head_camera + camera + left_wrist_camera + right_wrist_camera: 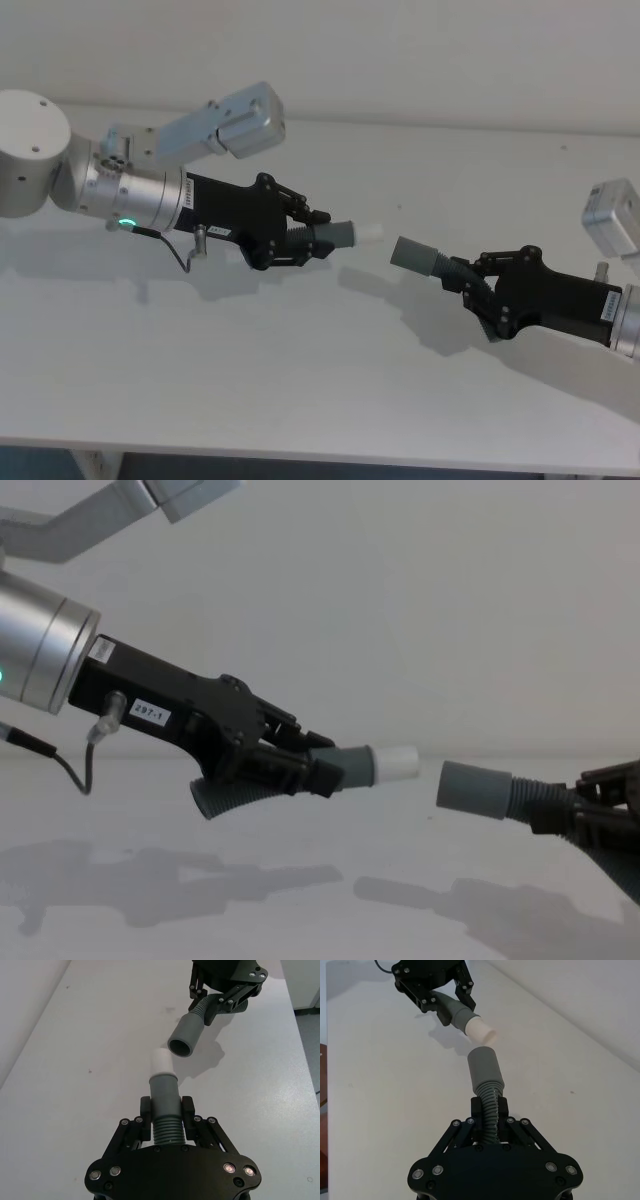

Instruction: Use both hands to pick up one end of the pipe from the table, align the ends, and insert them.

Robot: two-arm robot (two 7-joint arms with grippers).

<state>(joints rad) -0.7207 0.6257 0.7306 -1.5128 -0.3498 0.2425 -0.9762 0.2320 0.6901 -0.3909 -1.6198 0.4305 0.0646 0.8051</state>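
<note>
The head camera looks forward and down over the white tabletop [300, 380] from above. The chest camera sits low and looks level across it, side-on. Each wrist camera looks along its own black jaws from close behind, facing the opposite arm. All four views share the small gap where the white-tipped cuff [355, 234] faces the wider grey sleeve [413, 254].

Bright, even light from above; soft grey shadows of both arms fall on the table [300, 400]. No glare. Chest view is slightly hazy.
</note>
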